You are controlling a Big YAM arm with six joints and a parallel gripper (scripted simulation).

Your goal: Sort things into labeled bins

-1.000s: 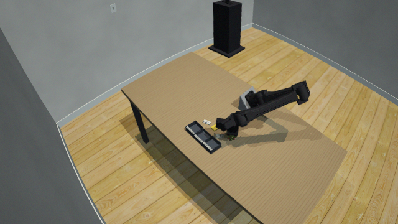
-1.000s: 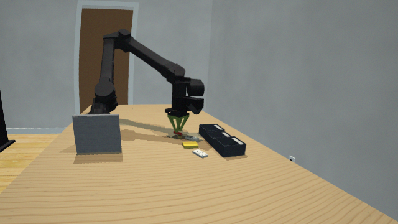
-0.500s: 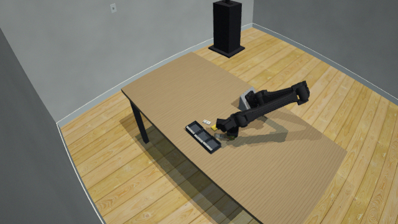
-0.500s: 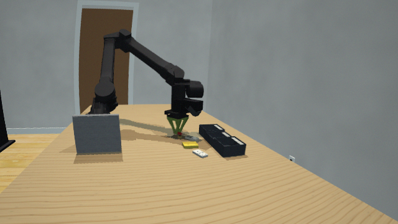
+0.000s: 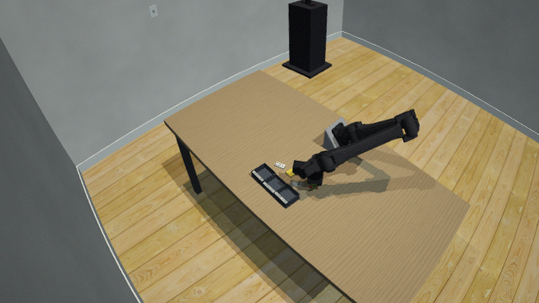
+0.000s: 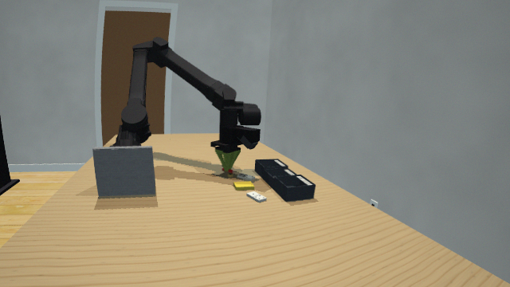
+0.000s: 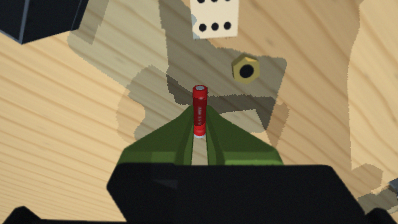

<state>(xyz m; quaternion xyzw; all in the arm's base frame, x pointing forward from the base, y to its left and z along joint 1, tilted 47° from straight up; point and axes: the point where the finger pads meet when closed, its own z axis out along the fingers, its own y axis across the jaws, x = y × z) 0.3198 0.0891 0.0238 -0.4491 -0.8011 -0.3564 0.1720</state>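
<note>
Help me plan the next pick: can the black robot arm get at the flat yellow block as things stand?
Probably not yet: the block lies close by, but the gripper is shut on a red cylinder.

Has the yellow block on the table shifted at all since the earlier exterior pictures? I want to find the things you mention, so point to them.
No. In the exterior view, the yellow block [image 5: 290,172] [image 6: 244,186] lies in the same spot, left of the black bin row [image 5: 287,205] [image 6: 300,194] [image 7: 45,20], with the same gap.
</note>
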